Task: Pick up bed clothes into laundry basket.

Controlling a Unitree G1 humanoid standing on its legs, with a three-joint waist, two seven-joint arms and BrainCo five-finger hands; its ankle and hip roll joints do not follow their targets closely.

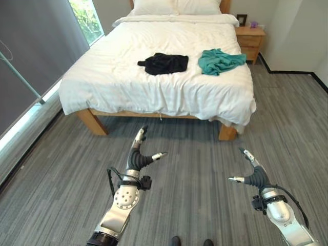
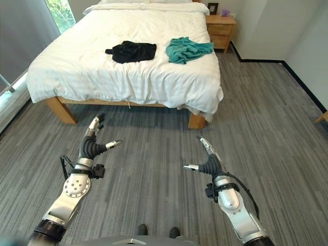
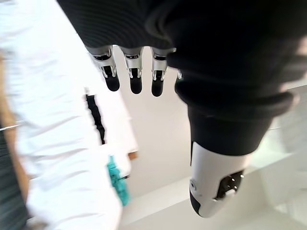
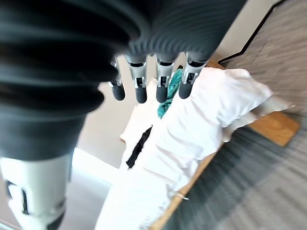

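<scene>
**Both hands empty, clothes on the bed**

Big bed (image 1: 169, 87) with a white cover takes up most of the room, with a wooden nightstand (image 1: 250, 42) at its far right corner. Two garments lie on the cover, near each other but apart: a black one (image 1: 164, 63) and a teal one (image 1: 219, 61) to its right. Down over the grey floor (image 1: 195, 169), the left hand (image 1: 139, 155) and right hand (image 1: 251, 171) hang with fingers spread, holding nothing, well short of the bed.

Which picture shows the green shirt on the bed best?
The left eye view: the green shirt lies crumpled on the white bed, whole and unblocked, beside the black clothes. The right eye view shows it nearly as well. The left wrist view gives an edge-on sliver; in the right wrist view, fingers partly cover it.
</scene>
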